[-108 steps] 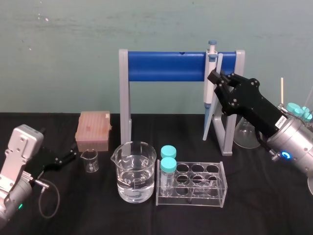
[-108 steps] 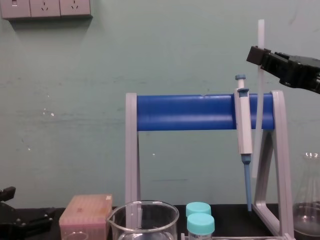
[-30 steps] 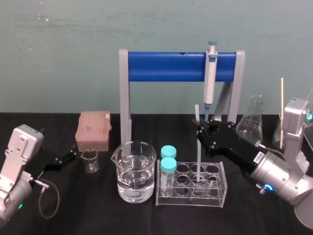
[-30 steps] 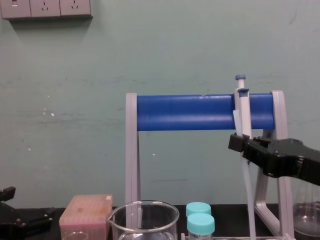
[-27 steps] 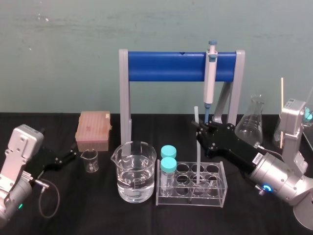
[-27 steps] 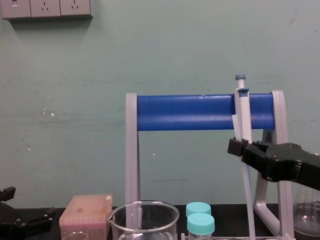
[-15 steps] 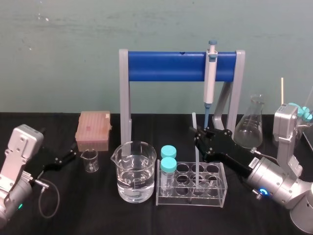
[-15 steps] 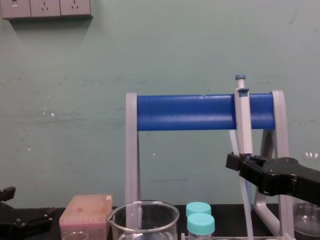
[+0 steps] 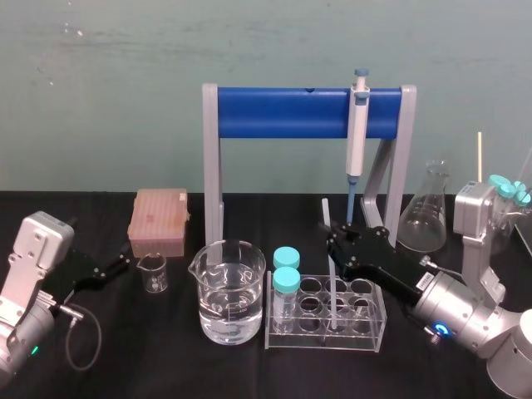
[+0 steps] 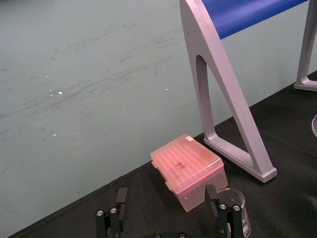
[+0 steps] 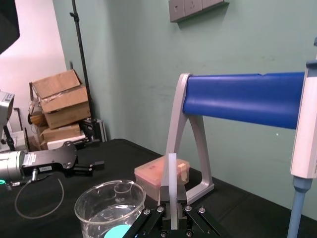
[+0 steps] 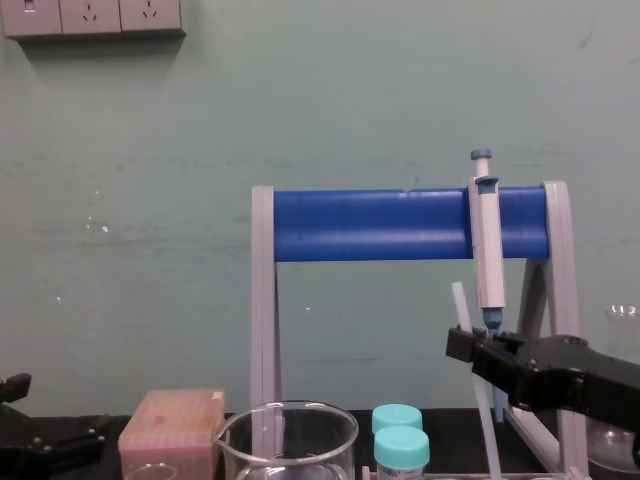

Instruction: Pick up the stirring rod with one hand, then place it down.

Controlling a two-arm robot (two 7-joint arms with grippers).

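Item: stirring rod (image 9: 327, 212), translucent white, pencil-thin; held, not lying on the table (image 9: 166, 349).

Holder: right gripper (image 9: 335, 243), reaching in from the robot's right above the test-tube rack (image 9: 366, 322); jaws closed on the rod, one to each side of it, as the right wrist view shows (image 11: 172, 186); grip falls above the rod's middle, with a short length standing free above the jaws.

Long axis: near upright; the top leans slightly to the robot's left in the chest view (image 12: 459, 300).

Lower end: down inside the rack, in a well of its middle columns; whether it touches the rack's floor cannot be told.

Neighbours: pipette (image 9: 357, 133) hanging on the blue stand just behind the rod; two capped tubes (image 9: 286, 278) in the rack's left end; beaker (image 9: 231, 291) beside the rack.

Other arm: left gripper (image 9: 123, 264) parked on the table at the far left, well apart from the rod, jaws spread with nothing between them.

Judgement: the placing step is far along; release turns on the rod standing in its well, since the jaws need only part sideways and draw back clear of the free top; the lean may let the rod tip against the well's rim.
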